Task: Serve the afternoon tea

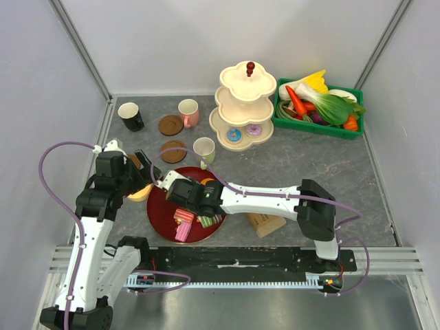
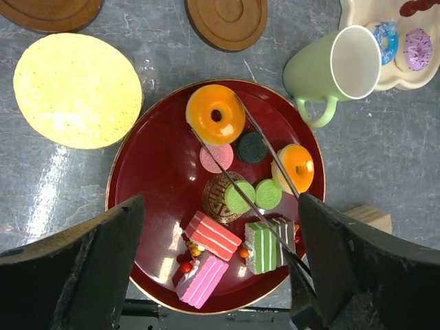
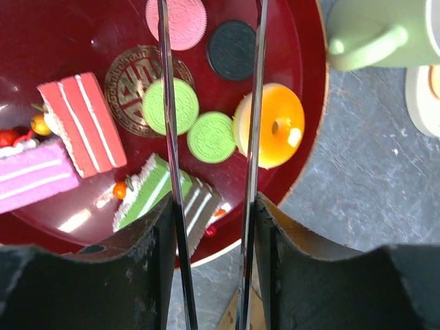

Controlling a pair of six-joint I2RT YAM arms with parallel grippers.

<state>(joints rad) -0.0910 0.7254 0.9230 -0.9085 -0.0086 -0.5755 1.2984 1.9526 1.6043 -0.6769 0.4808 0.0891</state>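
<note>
I am clamping tongs (image 3: 167, 103) in my right gripper (image 3: 214, 213), their blades straddling the big orange donut (image 2: 215, 113) on the tray (image 2: 137, 179), upper centre of the left wrist view. My left gripper (image 2: 221, 199) is hanging wide open, empty.

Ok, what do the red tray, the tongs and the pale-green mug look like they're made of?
The red tray looks like glossy lacquer or plastic: bright glare streaks lie on its surface. The tongs look like thin polished metal: the blades reflect like mirrors. The pale-green mug could be glazed ceramic or plastic, with a soft sheen and a white inside; I cannot tell which.
</note>
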